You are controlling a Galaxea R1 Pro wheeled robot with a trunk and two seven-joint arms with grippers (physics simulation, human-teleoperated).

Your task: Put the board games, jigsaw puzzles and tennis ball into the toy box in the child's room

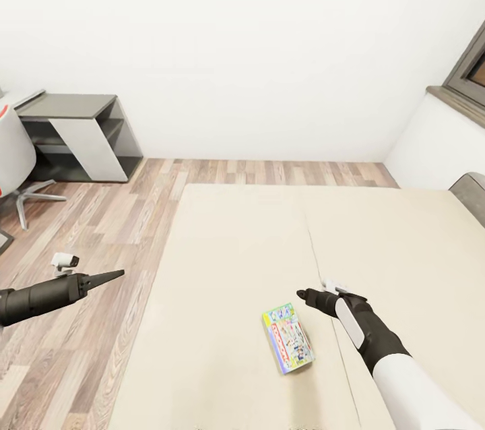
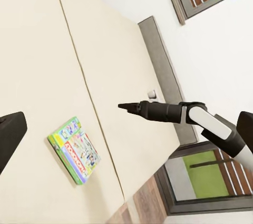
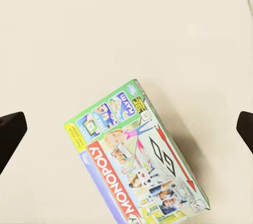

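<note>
Flat green-white-red Monopoly game box (image 1: 288, 338) lies on wide beige bed (image 1: 222, 268), near its front edge. Your right end effector (image 1: 302, 294) hangs just beside box, not touching, fingers spread wide, holding nothing. Your left end effector (image 1: 116, 275) is over wood-plank floor (image 1: 94, 228), well apart from box; fingers spread.

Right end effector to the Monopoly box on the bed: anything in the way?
Nothing visible. The board game lies flat on the bare beige bed, and the right end effector hangs above and beside it. In the right wrist view the box sits unobstructed between the finger tips.
</note>
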